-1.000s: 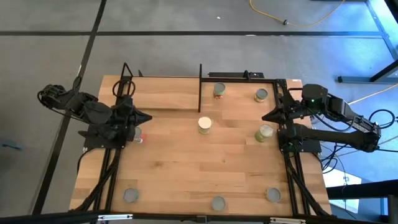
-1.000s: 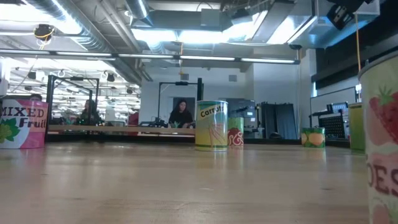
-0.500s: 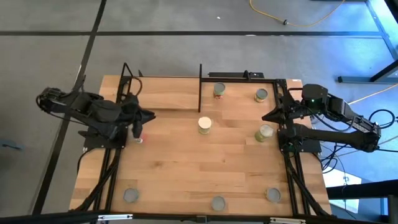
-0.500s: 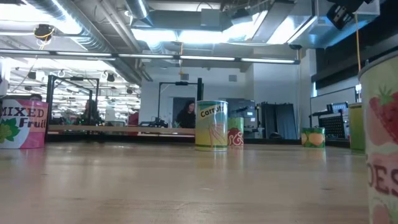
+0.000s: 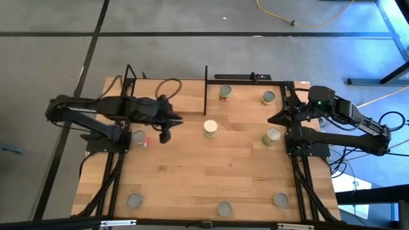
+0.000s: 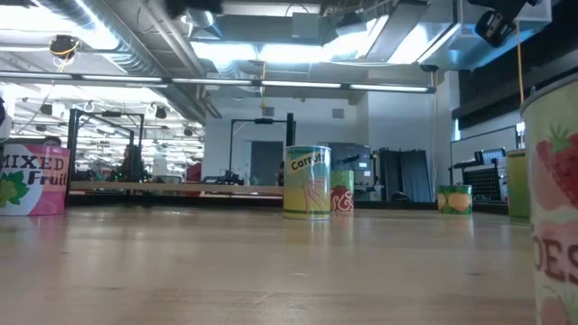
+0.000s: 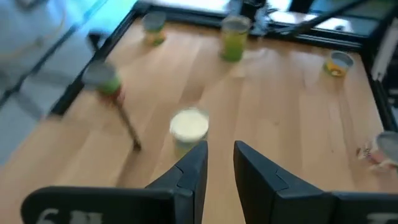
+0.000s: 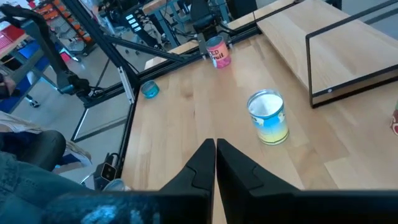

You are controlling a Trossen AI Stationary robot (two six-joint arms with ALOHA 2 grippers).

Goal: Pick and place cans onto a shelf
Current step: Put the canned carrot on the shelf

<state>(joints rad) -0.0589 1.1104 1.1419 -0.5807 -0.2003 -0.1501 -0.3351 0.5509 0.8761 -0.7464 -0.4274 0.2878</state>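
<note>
The table (image 5: 192, 160) is pale honey wood in narrow plank stripes, edged by black rods. Just ahead of the dark left gripper (image 7: 219, 163) stands a cream-topped can (image 7: 188, 126); farther off sit a green can (image 7: 233, 38) and a yellow-and-blue one (image 7: 337, 63). Ahead of the black right gripper (image 8: 215, 157) a can (image 8: 269, 118) fades blue to yellow, beyond it a red can (image 8: 218, 52)

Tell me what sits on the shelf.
Nothing shows on the bare shelf. The left gripper covers its near edge, so that part is unseen. The cream-topped can stands on the table beside it.
</note>
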